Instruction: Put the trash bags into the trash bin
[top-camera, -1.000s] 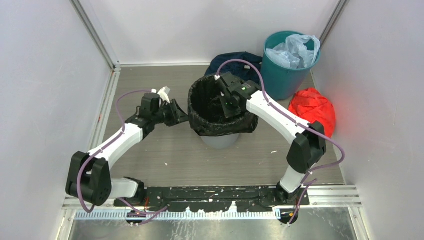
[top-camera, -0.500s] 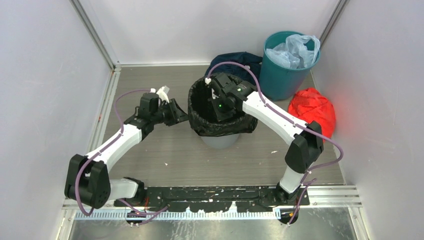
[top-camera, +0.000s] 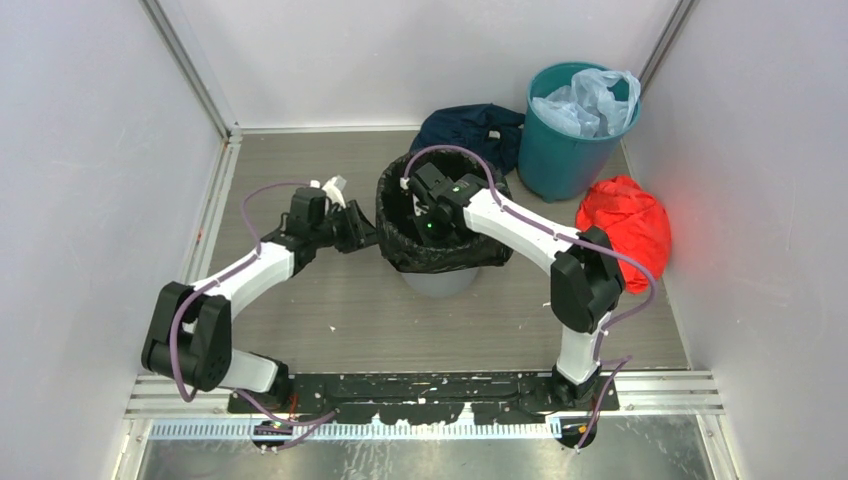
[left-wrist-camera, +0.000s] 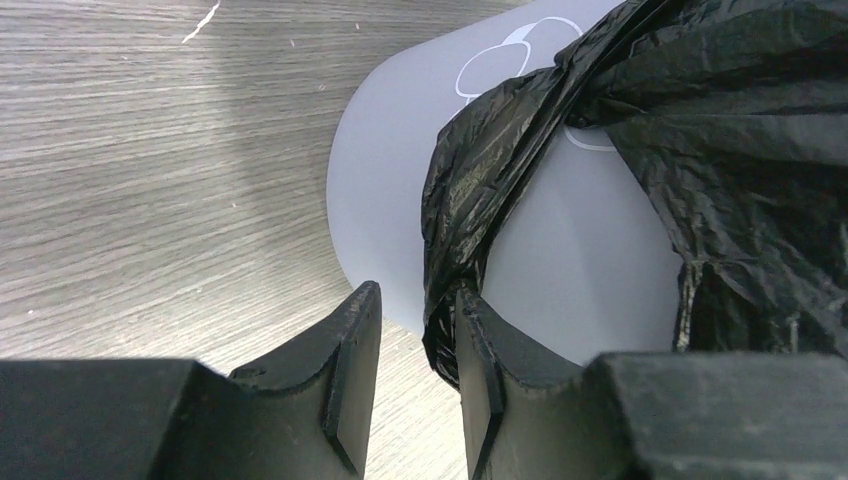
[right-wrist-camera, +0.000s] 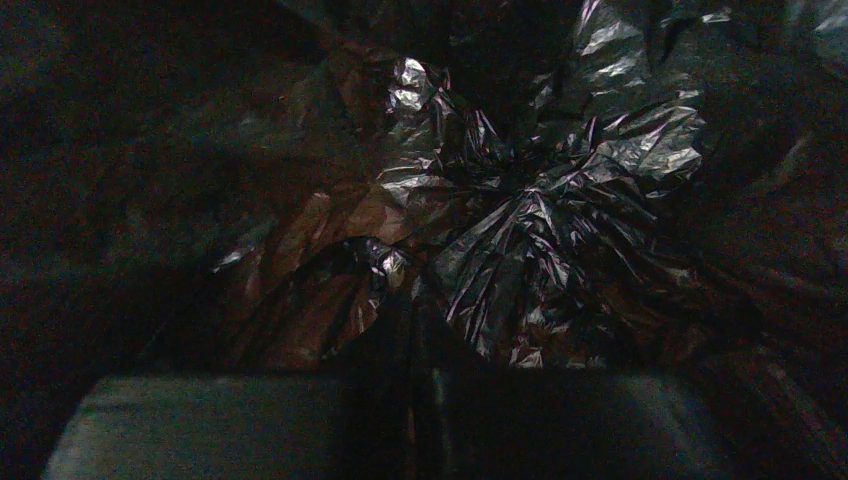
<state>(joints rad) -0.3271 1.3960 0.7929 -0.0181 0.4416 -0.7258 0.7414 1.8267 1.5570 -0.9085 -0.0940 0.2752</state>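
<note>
The black trash bag (top-camera: 447, 255) lines the light grey trash bin (top-camera: 440, 284) at mid-floor, its rim folded out over the bin's edge. My left gripper (top-camera: 362, 235) sits at the bag's left rim. In the left wrist view its fingers stand apart (left-wrist-camera: 417, 295) with floor showing between them; a hanging fold of the bag (left-wrist-camera: 470, 200) touches the right fingertip against the bin wall (left-wrist-camera: 400, 150). My right gripper (top-camera: 425, 215) reaches down inside the bag. In the right wrist view it is shut (right-wrist-camera: 412, 310), tips close to the crumpled bag bottom (right-wrist-camera: 540, 220).
A teal bin (top-camera: 570, 155) holding a pale blue plastic bag (top-camera: 590, 100) stands at the back right. A red cloth bundle (top-camera: 625, 220) lies right of the grey bin, a dark navy cloth (top-camera: 470, 125) behind it. Walls close in on three sides.
The right arm has swung left and reached further into the bag. The left arm's elbow shifted while its gripper stayed at the bag's left rim.
</note>
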